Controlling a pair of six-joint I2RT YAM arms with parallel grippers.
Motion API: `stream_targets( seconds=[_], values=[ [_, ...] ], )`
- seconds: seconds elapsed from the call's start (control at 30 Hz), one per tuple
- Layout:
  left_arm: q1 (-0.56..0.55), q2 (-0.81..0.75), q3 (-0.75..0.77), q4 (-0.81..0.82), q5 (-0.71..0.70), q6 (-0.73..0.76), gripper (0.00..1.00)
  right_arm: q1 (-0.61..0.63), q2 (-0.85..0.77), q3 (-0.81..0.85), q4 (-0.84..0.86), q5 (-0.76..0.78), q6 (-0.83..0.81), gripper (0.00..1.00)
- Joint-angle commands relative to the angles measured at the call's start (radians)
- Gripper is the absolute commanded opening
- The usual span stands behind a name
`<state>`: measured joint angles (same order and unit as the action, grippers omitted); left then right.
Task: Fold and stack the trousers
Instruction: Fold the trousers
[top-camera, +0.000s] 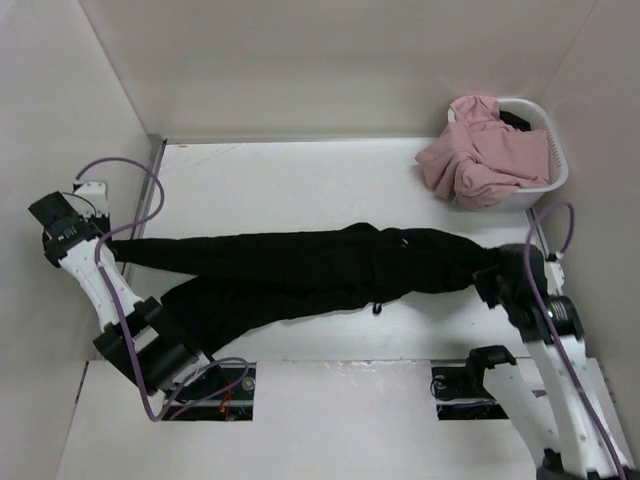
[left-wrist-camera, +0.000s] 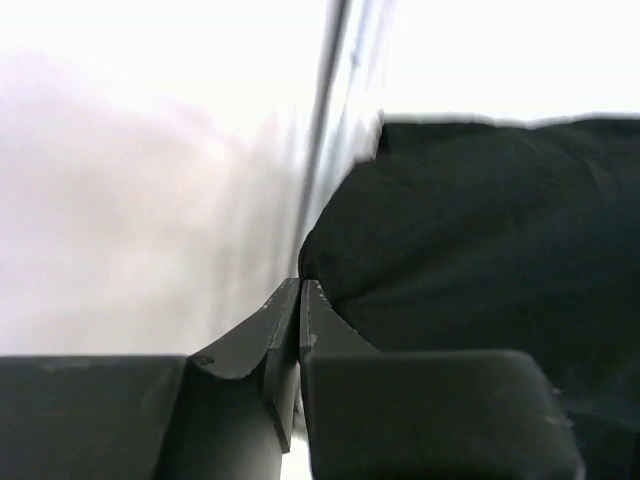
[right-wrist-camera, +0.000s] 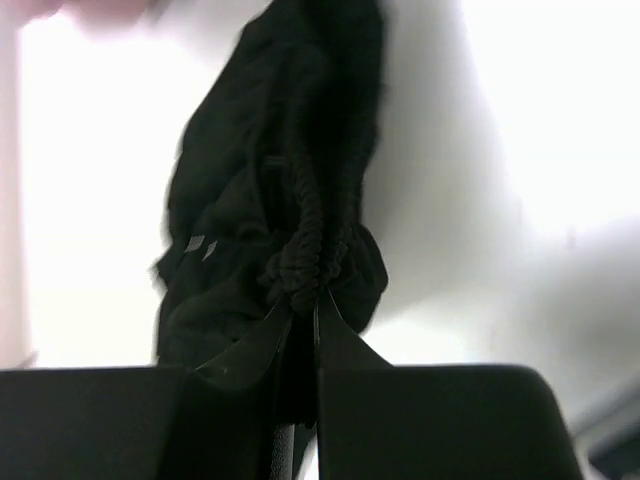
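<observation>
The black trousers (top-camera: 300, 265) lie stretched left to right across the white table, legs to the left and waist to the right. A small drawstring (top-camera: 377, 308) hangs at the near edge of the fabric. My left gripper (top-camera: 108, 243) is shut on the end of the far leg, and the cloth (left-wrist-camera: 480, 230) starts right at its closed tips (left-wrist-camera: 300, 285). The nearer leg runs down toward the left arm's base. My right gripper (top-camera: 492, 268) is shut on the bunched waistband (right-wrist-camera: 300, 250), which is pinched between its jaws (right-wrist-camera: 303, 300).
A white basket (top-camera: 555, 160) at the back right holds pink garments (top-camera: 480, 155). Beige walls close in the table on the left, back and right. Two cable openings (top-camera: 210, 385) (top-camera: 465, 383) sit in the near board by the arm bases.
</observation>
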<state>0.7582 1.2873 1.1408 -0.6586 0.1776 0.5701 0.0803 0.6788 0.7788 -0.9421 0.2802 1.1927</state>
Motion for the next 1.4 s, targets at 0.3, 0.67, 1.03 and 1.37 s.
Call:
stream_targets(
  seconds=[0.3,0.67,1.03,1.37],
  values=[
    [-0.185,0.314,0.482,0.143,-0.013,-0.125,0.02,0.246,0.107,0.286,-0.199,0.151,0.261,0.00],
    [-0.201,0.313,0.550,0.126,0.002,-0.193,0.02,-0.149,0.482,0.274,0.544,-0.057,-0.214,0.00],
    [-0.061,-0.115,0.047,-0.139,0.052,0.123,0.02,-0.455,0.229,-0.104,0.677,-0.320,-0.163,0.00],
    [0.146,-0.287,0.019,-0.275,0.166,0.201,0.02,-0.495,0.236,-0.092,0.724,-0.361,-0.142,0.00]
  ],
)
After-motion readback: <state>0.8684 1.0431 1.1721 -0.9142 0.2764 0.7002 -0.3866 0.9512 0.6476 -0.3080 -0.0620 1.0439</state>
